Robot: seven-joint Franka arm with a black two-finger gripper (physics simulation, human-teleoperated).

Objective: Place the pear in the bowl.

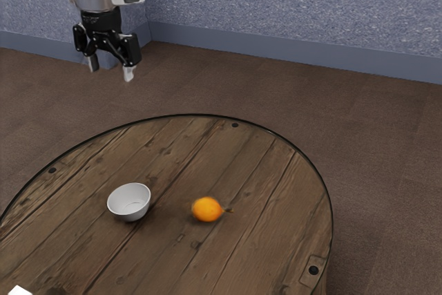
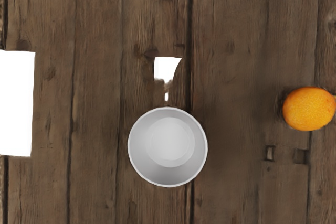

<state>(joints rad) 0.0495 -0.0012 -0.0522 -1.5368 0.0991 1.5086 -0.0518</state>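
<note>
Pincer [image 1: 110, 68] wide, aloft, far, at the exterior view's left | white bowl [image 1: 129, 202] upright on counter [image 1: 173, 164] | orange pear [image 1: 206, 209] apart from bowl, toward the exterior view's right

Soft, rather dim light is being spread over the round wooden table [image 1: 179, 153].
Faint shadows are being cast on the wood around the white bowl [image 1: 129, 202] and the orange-yellow pear [image 1: 207, 209]; in the wrist view, the bowl's wall is being shaded grey around a paler base, while white patches [image 2: 17, 103] are being rendered flat and glaring.
</note>
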